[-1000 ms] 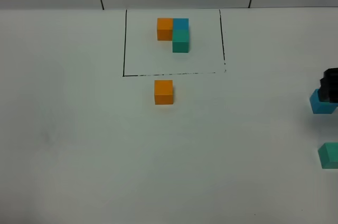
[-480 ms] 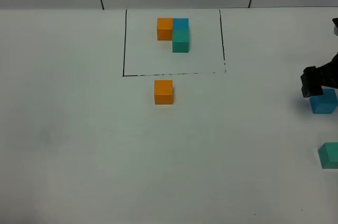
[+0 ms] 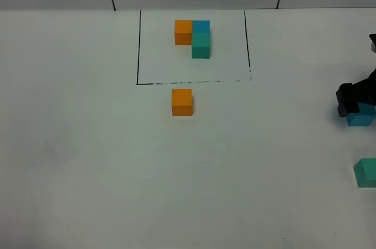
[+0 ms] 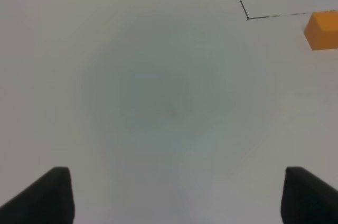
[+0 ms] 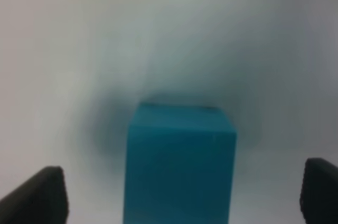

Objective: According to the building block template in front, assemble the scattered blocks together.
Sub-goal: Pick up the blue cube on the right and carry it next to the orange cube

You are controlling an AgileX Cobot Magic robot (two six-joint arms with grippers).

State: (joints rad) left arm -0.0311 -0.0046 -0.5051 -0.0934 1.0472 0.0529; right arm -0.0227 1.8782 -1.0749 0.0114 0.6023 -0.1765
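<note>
The building block template (image 3: 194,36) is an orange, blue and teal trio inside a black drawn frame at the back centre. Of the scattered blocks, the orange cube (image 3: 182,101) sits just in front of the frame. The blue cube (image 3: 360,118) and the teal cube (image 3: 365,172) lie at the far right edge. My right gripper (image 3: 352,99) hangs low over the blue cube. In the right wrist view the blue cube (image 5: 179,166) stands between the open fingers of the right gripper (image 5: 179,197), with a gap on each side. My left gripper (image 4: 177,200) is open over bare table.
The white table (image 3: 88,161) stretches wide to the left and front of the orange cube. The left wrist view catches the orange cube (image 4: 323,30) and a corner of the black frame (image 4: 247,17). A grey wall with dark seams runs behind the table.
My right gripper has moved a little left into view and then come down around the blue cube. No cube has shifted, and the left gripper stays as it was.
</note>
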